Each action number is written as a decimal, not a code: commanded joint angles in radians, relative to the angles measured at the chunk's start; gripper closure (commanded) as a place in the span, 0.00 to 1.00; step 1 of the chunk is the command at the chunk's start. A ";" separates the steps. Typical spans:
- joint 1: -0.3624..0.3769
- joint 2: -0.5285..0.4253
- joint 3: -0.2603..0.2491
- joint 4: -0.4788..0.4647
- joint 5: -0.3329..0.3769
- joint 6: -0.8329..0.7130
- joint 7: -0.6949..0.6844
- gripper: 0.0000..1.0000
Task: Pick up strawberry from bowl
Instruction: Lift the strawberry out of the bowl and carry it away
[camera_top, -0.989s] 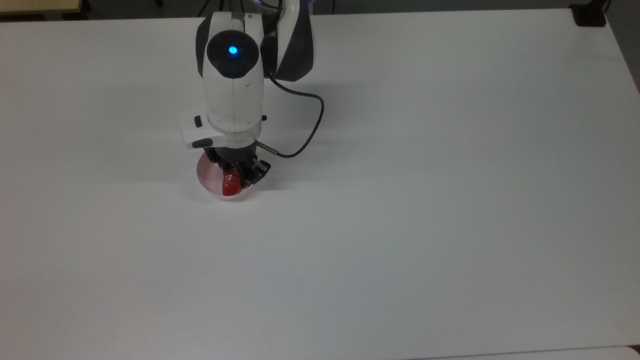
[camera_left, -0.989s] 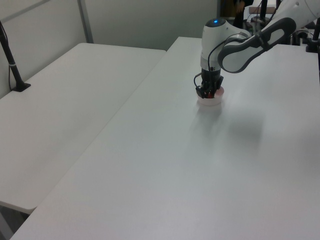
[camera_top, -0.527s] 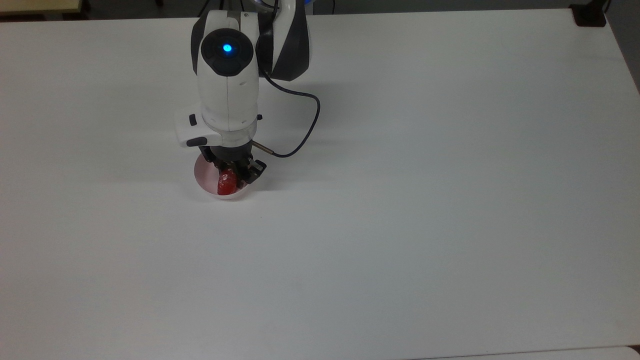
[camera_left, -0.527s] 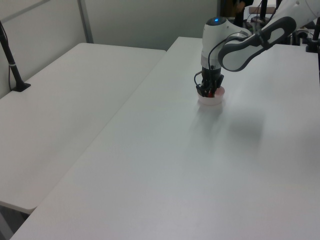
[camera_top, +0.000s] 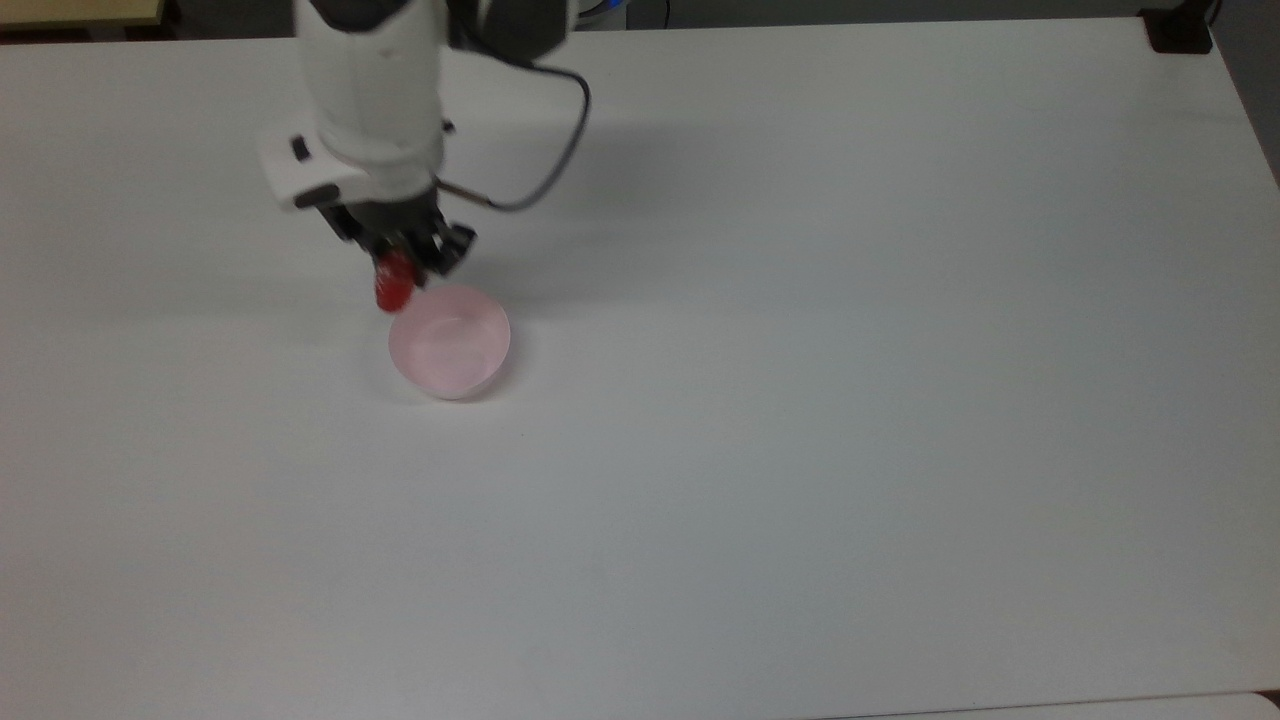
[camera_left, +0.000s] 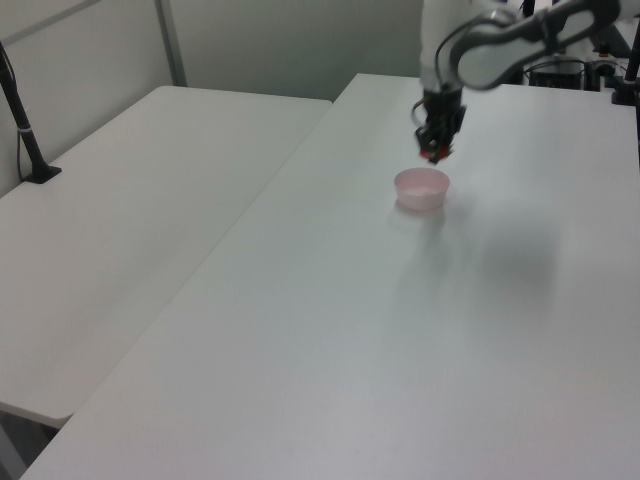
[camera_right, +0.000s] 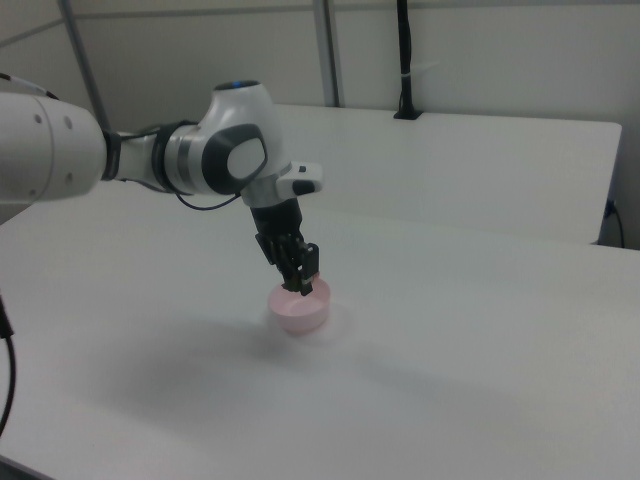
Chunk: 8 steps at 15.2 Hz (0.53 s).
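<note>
The claw (camera_top: 402, 262) is clenched on the strawberry (camera_top: 394, 285), holding it in the air above the bowl (camera_top: 450, 342). The bowl sits on the white table (camera_top: 800, 400), just below the fruit.

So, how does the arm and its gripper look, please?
The arm has smooth white rounded shells with dark grey to black joint sections, and a round cap on top with a small blue light. A white flange with dark buttons sits above the gripper, which is black. A thin dark cable loops out from the wrist and back up along the arm.
</note>
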 joint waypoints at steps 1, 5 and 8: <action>-0.093 -0.088 -0.001 -0.036 0.027 -0.161 -0.369 0.85; -0.221 -0.032 -0.007 -0.113 0.025 0.027 -0.540 0.83; -0.272 0.022 -0.011 -0.136 0.025 0.119 -0.554 0.82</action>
